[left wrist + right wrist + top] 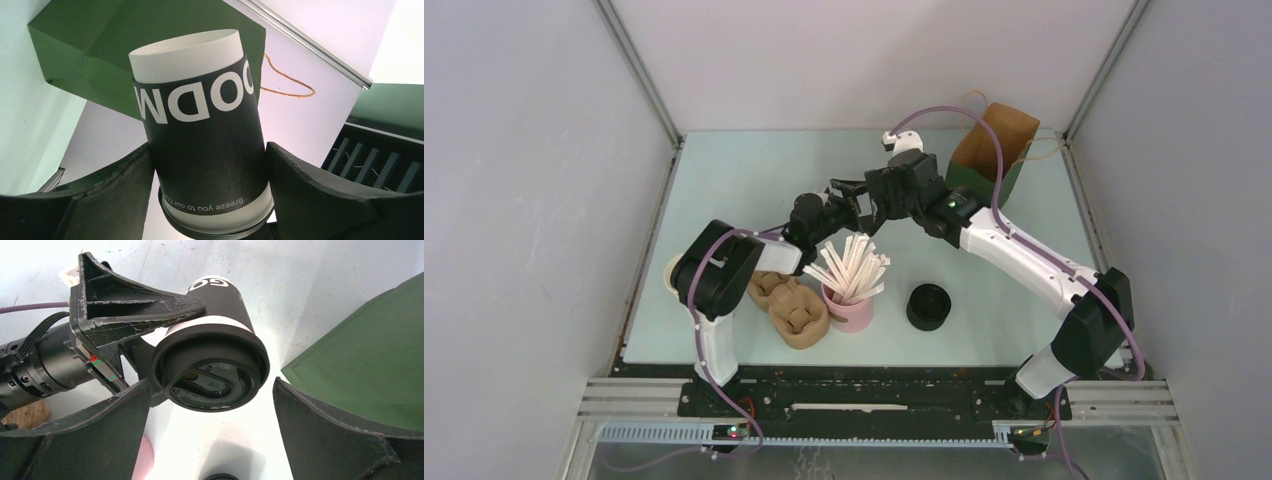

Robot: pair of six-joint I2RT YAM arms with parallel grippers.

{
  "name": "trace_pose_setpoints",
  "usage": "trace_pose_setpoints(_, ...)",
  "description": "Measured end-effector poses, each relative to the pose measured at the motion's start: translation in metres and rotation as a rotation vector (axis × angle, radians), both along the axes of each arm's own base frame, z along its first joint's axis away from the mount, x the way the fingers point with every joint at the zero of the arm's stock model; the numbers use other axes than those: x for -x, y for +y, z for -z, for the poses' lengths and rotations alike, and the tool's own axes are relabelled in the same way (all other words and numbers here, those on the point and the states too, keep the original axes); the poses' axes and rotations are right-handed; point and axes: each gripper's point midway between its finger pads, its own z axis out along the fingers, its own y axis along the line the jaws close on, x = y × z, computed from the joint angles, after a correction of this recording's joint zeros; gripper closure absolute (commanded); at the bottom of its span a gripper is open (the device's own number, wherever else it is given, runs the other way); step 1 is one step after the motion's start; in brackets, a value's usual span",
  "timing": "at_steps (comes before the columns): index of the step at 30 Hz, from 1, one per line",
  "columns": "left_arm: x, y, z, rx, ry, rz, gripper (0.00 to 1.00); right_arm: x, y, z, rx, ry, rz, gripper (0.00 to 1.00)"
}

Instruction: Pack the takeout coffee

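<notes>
The takeout coffee (200, 145), a black paper cup with white lettering and a black lid (212, 375), is held off the table on its side. My left gripper (209, 147) is shut on it, one finger pressing each side of the cup wall. In the top view the left gripper (839, 208) meets my right gripper (866, 195) at mid-table, and the cup is mostly hidden between them. The right gripper (211, 381) is open. Its fingers stand wide on either side of the lid end, which faces the right wrist camera, and they do not touch it.
A green paper bag (994, 150) with a brown inside and string handles stands open at the back right, close behind the cup (115, 40). A pink holder (849, 312) of wooden sticks, a black lid stack (928, 306) and a brown pulp cup tray (789, 305) sit nearer the front.
</notes>
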Motion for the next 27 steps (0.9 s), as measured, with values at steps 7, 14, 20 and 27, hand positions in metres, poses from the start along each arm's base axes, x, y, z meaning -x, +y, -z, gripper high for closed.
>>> trace_pose_setpoints(7, 0.001, 0.001, 0.004, -0.004, 0.008, -0.001, 0.38, 0.005, -0.005, -0.004, -0.009, -0.007, 0.008, 0.0)
trace_pose_setpoints(14, 0.001, 0.001, 0.005, -0.007, 0.013, 0.0, 0.38, 0.002, -0.004, -0.013, -0.053, -0.028, -0.011, 0.0)
trace_pose_setpoints(20, 0.002, 0.001, 0.005, -0.008, 0.015, 0.0, 0.38, -0.008, -0.002, -0.008, -0.09, -0.031, -0.02, 0.0)
trace_pose_setpoints(27, 0.003, 0.0, 0.006, -0.01, 0.018, 0.006, 0.38, -0.016, 0.0, 0.008, -0.078, -0.017, -0.012, 0.0)
